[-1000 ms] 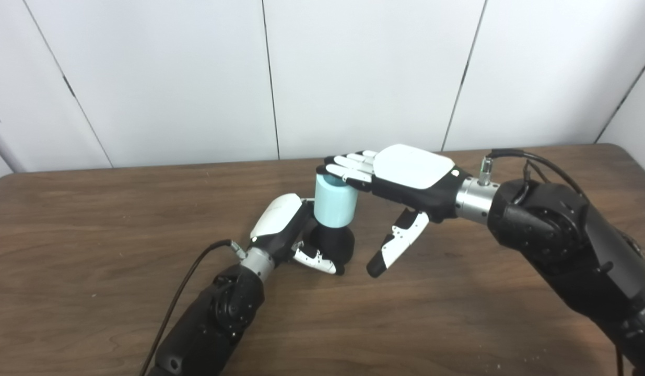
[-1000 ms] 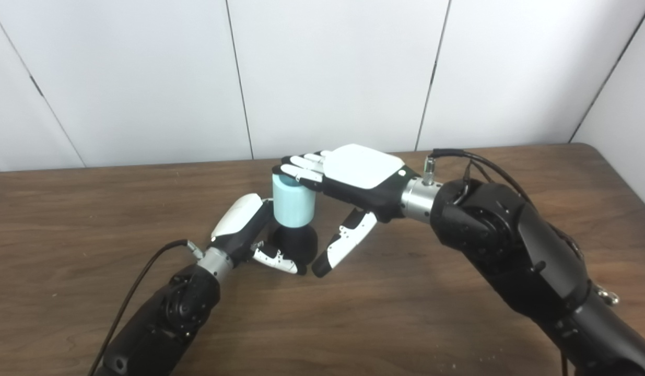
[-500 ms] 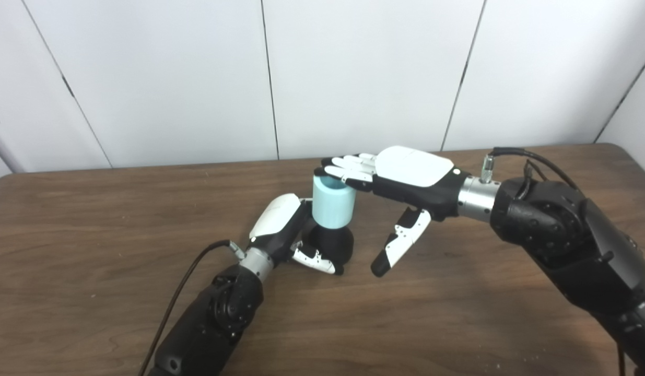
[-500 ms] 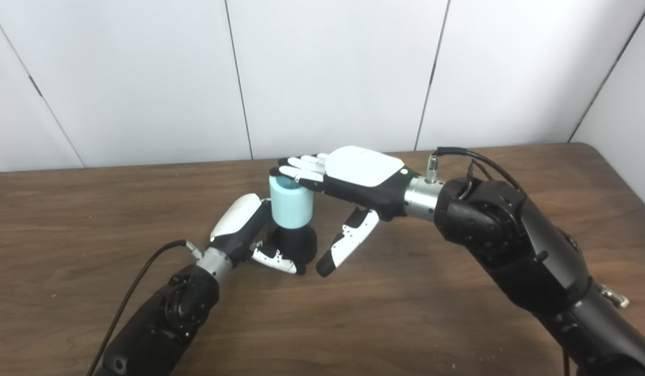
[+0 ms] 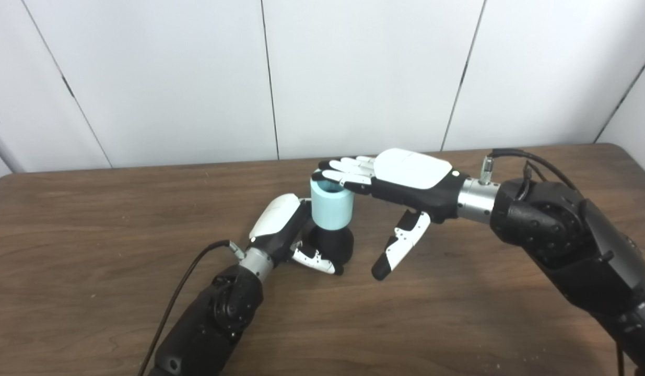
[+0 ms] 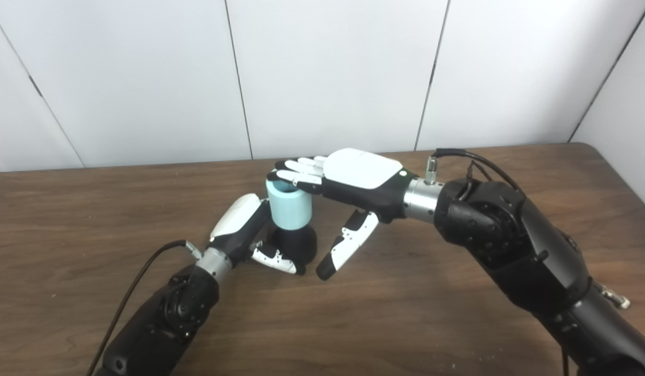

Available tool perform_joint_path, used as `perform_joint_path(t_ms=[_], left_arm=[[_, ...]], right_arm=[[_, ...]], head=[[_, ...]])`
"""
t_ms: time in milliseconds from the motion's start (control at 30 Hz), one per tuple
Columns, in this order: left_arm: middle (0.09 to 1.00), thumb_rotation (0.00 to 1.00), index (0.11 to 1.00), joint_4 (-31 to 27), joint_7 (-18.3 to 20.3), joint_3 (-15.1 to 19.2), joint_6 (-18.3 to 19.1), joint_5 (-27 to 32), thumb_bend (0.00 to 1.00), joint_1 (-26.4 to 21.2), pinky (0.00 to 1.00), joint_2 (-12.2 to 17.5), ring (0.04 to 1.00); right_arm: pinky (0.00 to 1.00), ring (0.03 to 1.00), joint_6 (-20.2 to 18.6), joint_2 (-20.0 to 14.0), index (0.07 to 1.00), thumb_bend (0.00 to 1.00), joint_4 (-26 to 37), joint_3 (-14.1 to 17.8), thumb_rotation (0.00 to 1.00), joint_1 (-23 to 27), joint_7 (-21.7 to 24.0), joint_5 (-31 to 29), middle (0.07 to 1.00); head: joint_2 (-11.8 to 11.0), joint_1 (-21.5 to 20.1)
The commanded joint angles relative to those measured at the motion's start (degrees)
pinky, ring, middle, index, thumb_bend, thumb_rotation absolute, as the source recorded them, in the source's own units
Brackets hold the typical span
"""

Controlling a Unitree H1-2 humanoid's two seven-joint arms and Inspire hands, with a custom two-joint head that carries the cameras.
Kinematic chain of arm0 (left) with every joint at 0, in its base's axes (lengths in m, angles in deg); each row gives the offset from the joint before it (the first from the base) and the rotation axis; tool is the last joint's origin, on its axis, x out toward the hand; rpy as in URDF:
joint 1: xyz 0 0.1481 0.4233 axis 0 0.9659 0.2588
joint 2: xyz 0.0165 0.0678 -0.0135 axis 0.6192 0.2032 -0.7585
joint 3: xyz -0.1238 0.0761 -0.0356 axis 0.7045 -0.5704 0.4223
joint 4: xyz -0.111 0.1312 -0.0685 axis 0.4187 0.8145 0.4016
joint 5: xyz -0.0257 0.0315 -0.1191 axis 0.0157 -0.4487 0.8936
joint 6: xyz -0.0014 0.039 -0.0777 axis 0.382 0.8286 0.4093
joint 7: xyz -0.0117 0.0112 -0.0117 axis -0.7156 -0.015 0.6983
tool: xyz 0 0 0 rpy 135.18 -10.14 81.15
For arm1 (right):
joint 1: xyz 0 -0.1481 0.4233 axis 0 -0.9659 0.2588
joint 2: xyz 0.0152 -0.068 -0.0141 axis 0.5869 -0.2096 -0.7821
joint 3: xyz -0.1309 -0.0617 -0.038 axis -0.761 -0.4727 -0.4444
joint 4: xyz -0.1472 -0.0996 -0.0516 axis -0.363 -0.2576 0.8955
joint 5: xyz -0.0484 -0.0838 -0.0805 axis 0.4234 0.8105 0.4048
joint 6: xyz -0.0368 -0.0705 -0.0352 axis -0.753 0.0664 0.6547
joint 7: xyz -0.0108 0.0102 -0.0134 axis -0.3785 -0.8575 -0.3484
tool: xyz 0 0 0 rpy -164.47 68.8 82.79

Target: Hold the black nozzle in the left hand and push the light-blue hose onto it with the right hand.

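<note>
Backing brown table [image 5: 92,219] (wood-grain): white wall [image 5: 364,73]

Left robot hand [image 5: 280,224] curled, gripping low; right robot hand [image 5: 400,180] flat, palm down, thumb hanging.

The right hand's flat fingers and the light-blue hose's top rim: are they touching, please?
Touching. In the left eye view, the right hand's fingers lie flat across the upright light-blue hose's top rim, with no gap showing.
</note>
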Motion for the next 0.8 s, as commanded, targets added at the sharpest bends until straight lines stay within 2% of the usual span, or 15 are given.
perform_joint_path(t_ms=[0,233,433,667,767], left_arm=[[0.456,0.00,0.498,1.8,4.0,-0.7,2.1,-0.2,0.52,1.2,0.88,0.4,0.572],[0.454,0.00,0.499,1.8,4.1,-0.5,2.2,-0.3,0.52,1.1,0.88,0.6,0.574],[0.454,0.00,0.499,1.5,4.1,-0.4,2.3,-0.5,0.52,1.1,0.87,0.6,0.573],[0.455,0.00,0.499,1.5,4.2,-0.3,2.5,-0.6,0.52,1.1,0.87,0.7,0.572],[0.456,0.00,0.498,1.6,4.4,-0.3,2.7,-0.7,0.52,0.9,0.88,0.7,0.572]], right_arm=[[1.00,1.000,3.1,-1.4,0.973,0.82,-0.3,-3.3,0.85,-1.1,5.2,-1.1,1.000],[1.00,1.000,2.9,-2.4,0.972,0.82,-1.3,-3.4,0.85,-0.6,4.7,-0.7,1.000],[1.00,1.000,0.9,-2.7,0.976,0.82,-2.0,-3.2,0.85,-1.6,3.8,2.2,1.000],[1.00,1.000,-3.2,-2.8,0.999,0.86,0.0,-3.4,0.87,-2.6,4.9,5.7,1.000],[1.00,1.000,-3.7,-2.9,1.000,0.86,0.4,-3.6,0.88,-2.6,5.1,5.8,1.000]], head=[[0.0,0.0],[0.0,0.0],[0.1,0.1],[0.2,-0.1],[0.3,0.0]])
